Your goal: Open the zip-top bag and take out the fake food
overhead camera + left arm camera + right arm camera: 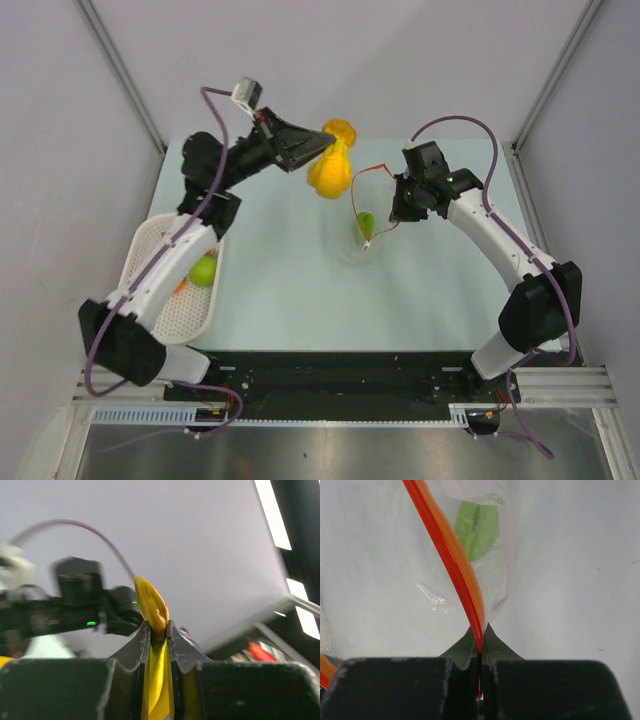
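Left gripper point(157, 630) is clamped on the banana point(331, 168), lifted over the far middle of the table just left of the bag point(358, 245), while the right gripper point(480, 640) pinches the red zip strip point(447, 555) tight, with a green piece point(477, 530) inside the bag. I judge the job now is to swing the banana to the basket point(150, 240) at the left, lower it before letting go, and hold the right pinch firm so the mouth gapes for the green piece. From above, the banana's long axis runs roughly far-to-near, across the fingers, with its tip poking past them in the wrist view.
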Controlling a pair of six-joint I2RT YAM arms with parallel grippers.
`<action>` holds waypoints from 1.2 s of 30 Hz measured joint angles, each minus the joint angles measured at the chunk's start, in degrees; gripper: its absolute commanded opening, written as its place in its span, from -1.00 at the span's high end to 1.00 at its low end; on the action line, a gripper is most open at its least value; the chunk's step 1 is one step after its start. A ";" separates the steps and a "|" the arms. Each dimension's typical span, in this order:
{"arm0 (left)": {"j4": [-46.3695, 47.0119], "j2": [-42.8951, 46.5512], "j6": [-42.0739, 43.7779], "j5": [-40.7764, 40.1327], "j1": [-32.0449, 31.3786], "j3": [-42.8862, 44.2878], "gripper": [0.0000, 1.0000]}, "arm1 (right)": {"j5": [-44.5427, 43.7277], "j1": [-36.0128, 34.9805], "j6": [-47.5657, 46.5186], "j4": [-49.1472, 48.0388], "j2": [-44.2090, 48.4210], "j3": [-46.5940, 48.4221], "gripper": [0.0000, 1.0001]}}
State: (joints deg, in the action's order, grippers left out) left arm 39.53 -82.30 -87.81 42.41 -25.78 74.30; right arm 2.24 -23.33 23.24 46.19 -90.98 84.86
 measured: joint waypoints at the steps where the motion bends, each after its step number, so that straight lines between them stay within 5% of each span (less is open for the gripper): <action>1: -8.26 2.36 5.20 -0.52 1.25 1.49 1.00 | 0.02 0.00 0.00 0.02 0.00 0.00 1.00; 8: -55.36 15.39 35.95 -15.54 12.63 6.16 1.00 | 0.22 -0.11 -0.02 0.09 0.00 -0.02 1.00; 15: -80.02 24.87 53.86 -40.59 18.38 -4.50 1.00 | 0.81 -0.57 -0.02 0.07 0.00 -0.11 1.00; 22: -85.31 30.36 62.95 -52.35 28.52 -18.36 1.00 | 1.60 -1.42 -0.02 0.02 0.00 -0.26 1.00; 28: -83.67 30.21 62.90 -47.63 38.71 -27.71 1.00 | 1.97 -1.75 -0.04 -0.07 0.00 -0.31 1.00; 34: -80.48 27.12 61.24 -44.41 40.79 -30.77 0.98 | 2.14 -1.86 -0.42 -0.22 0.00 -0.33 1.00; 36: -78.40 24.85 60.83 -43.36 41.44 -31.43 0.82 | 2.16 -1.84 -0.44 -0.24 0.00 -0.33 1.00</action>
State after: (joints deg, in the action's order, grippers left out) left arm -38.87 -57.45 -26.98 -0.95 15.66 42.87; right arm 4.40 -25.17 22.81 45.95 -90.98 84.53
